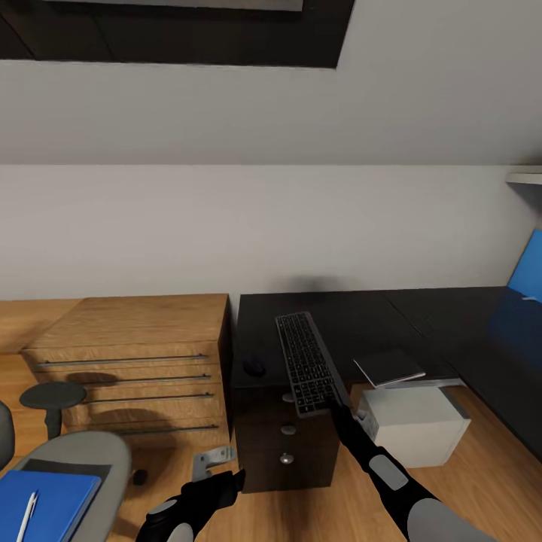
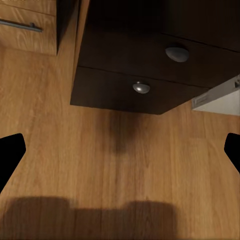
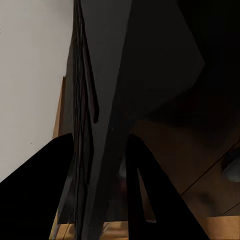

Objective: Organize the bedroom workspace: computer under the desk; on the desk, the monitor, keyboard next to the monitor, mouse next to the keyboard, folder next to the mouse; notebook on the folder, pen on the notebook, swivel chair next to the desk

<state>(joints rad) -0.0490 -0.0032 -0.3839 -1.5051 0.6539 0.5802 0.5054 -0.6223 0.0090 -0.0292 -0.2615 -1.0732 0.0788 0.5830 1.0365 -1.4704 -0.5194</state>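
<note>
Keyboard [image 1: 306, 363] overhanging desk [image 1: 376, 316] edge, gripper [image 1: 345, 412] clamped

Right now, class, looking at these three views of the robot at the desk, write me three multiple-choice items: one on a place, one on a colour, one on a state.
1. Where is the mouse?
A. on the desk
B. on the floor
C. on the swivel chair

2. What colour is the folder on the chair seat?
A. red
B. blue
C. green

3. What is the right gripper doing?
A. hanging open and empty
B. gripping a drawer knob
C. holding the keyboard by its near end

Answers: 1 A, it lies on the black top left of the keyboard; 2 B, bright blue in the head view; 3 C, the fingers close on the keyboard's near edge.
</note>
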